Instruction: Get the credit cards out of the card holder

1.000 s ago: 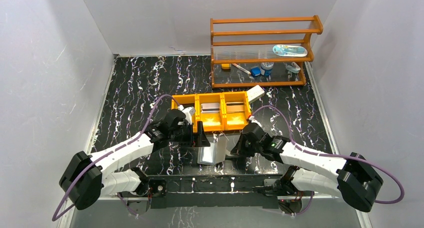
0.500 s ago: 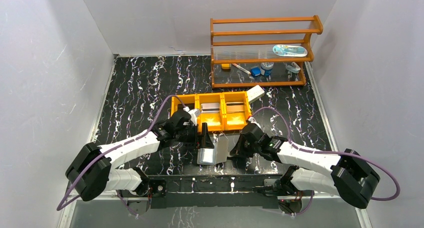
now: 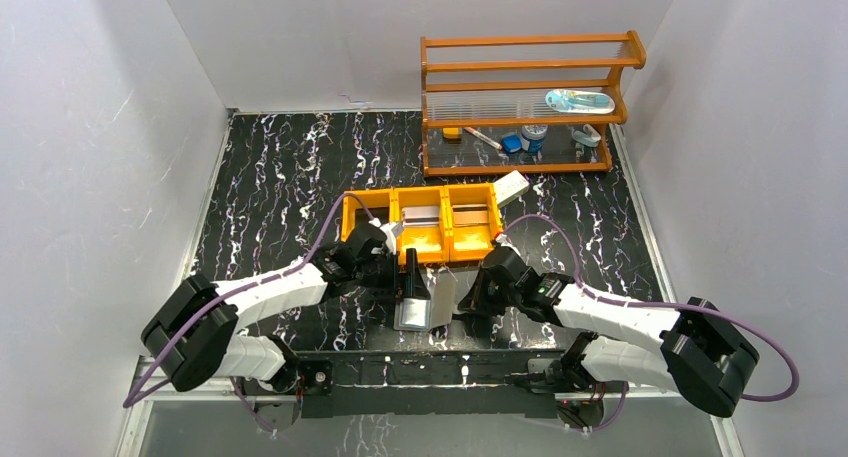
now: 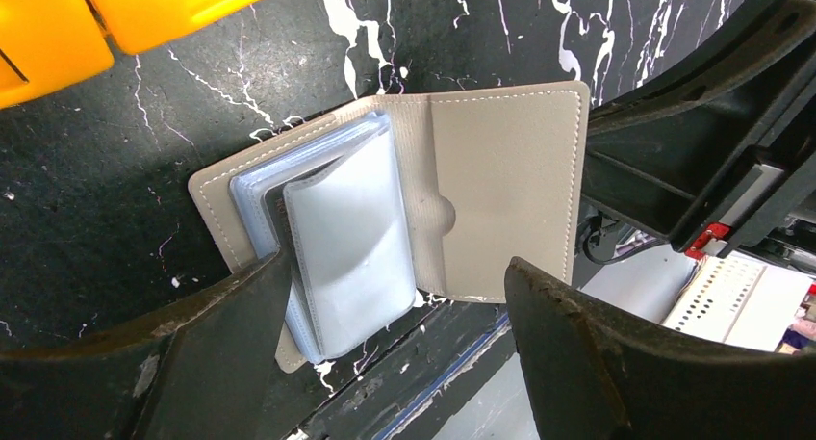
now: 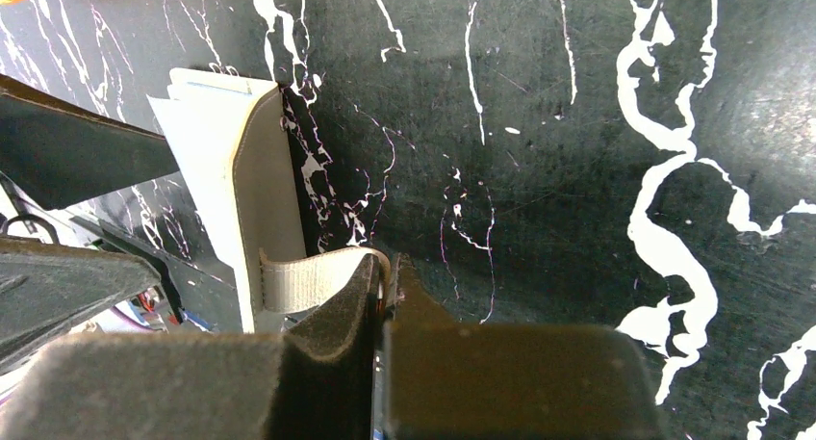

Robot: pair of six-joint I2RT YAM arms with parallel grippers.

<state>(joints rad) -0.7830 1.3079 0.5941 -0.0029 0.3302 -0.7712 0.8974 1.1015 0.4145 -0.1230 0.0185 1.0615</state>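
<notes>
**Grey wallet spread open under the left claw, strap pinched by the right**

Your left claw (image 4: 395, 267) stands wide open and holds nothing. Its two fingers (image 4: 192, 363) fill the lower corners of the left wrist view. The card holder (image 4: 505, 199) lies open on the black marbled table (image 4: 125, 161), framed between them. The lower-left finger overlaps the clear sleeves (image 4: 351, 238); you cannot tell if it touches. Your right claw (image 5: 380, 296) is closed on the holder's strap (image 5: 308, 278), at the bottom of its view. Two credit cards sit in the orange tray (image 3: 395, 245) above: one silvery grey (image 3: 421, 217) in the middle compartment, one brownish (image 3: 472, 217) in the right compartment.
</notes>
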